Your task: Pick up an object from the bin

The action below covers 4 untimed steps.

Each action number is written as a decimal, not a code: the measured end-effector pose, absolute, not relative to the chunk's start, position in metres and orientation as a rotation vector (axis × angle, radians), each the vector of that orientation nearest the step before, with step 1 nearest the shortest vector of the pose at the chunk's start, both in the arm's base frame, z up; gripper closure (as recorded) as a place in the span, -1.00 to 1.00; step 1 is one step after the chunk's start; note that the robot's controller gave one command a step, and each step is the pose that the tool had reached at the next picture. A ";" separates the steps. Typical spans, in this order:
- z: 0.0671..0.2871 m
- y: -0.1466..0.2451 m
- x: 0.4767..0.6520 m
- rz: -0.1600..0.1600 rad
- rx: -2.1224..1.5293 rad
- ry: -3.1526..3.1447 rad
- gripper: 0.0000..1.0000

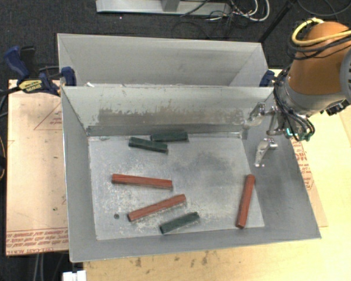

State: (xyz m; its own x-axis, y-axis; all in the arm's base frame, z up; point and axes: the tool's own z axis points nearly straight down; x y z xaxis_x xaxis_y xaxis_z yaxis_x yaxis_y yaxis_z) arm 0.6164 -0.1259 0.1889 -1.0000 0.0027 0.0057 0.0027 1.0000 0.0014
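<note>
Red-brown and stick-shaped, the right-hand bar [244,201] is the thing nearest the tool [264,151]. It lies on the bin floor close to the foot of the right sloping wall, running almost straight from back to front, with its far end leaning slightly right. The tool hangs beyond that far end, over the right wall near the bin's back right corner, clear of the bar and with nothing seen in its grasp. Whether the tool is apart or together cannot be told from this angle. Above it sits the arm's orange cover [319,69], with cables looped round the wrist.

Well to the left, on the middle of the floor, a level red-brown bar [142,182] lies nearly crosswise. Just in front of it a slanted red-brown bar [157,208] rises toward the right, and the two are apart. A front dark green bar [179,222] lies just beside the slanted one's right end, near the floor's front edge. At the back of the floor, a left dark green bar [147,145] and a right dark green bar [169,137] meet or overlap at their ends.

All six lie spread out in the grey metal bin [164,107], which stands on a pale desk [339,227].
</note>
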 end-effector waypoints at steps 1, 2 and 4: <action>0.193 -0.126 0.618 0.000 -0.001 -3.143 -1.00; 0.166 -0.128 0.585 0.000 0.106 -3.147 -1.00; 0.076 -0.133 0.542 0.002 0.677 -3.083 1.00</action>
State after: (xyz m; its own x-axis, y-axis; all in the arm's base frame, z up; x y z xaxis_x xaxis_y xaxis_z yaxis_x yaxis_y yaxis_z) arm 0.5420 -0.1330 0.0759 -0.9078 -0.4192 -0.0146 -0.4192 0.9079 -0.0046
